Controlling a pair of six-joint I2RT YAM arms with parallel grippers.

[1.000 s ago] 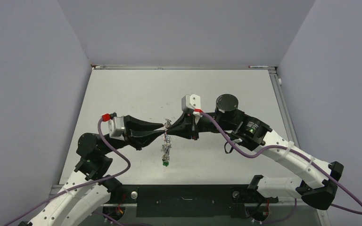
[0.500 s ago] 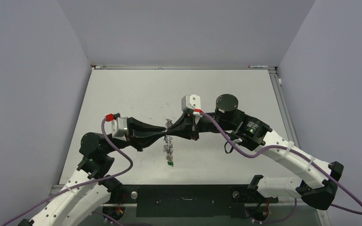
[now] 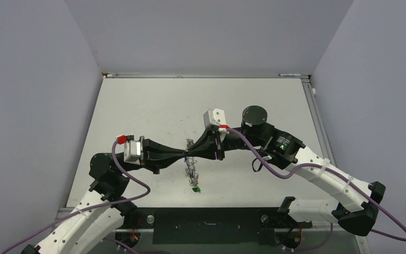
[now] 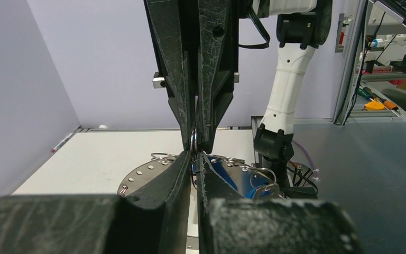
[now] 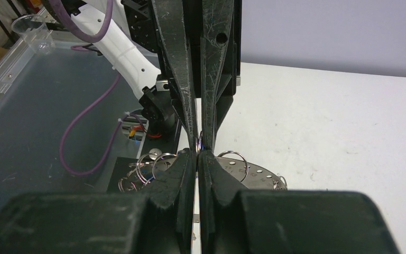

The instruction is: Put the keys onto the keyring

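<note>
The keyring is hanging over the table, the keys dangling toward six o'clock, with left gripper at nine and right gripper at three pinching shut, risking a drop if either slackens.

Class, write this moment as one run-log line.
left gripper: shut on keyring | right gripper: shut on keyring | keys: dangling below grippers

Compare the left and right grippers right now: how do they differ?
The left gripper reaches in from the left; the right gripper comes from the right. The left gripper's fingers leave a thin see-through slit behind touching tips; the right gripper's fingers do too. Shared: both are closed tip to tip, and the keys dangle from that spot.
</note>
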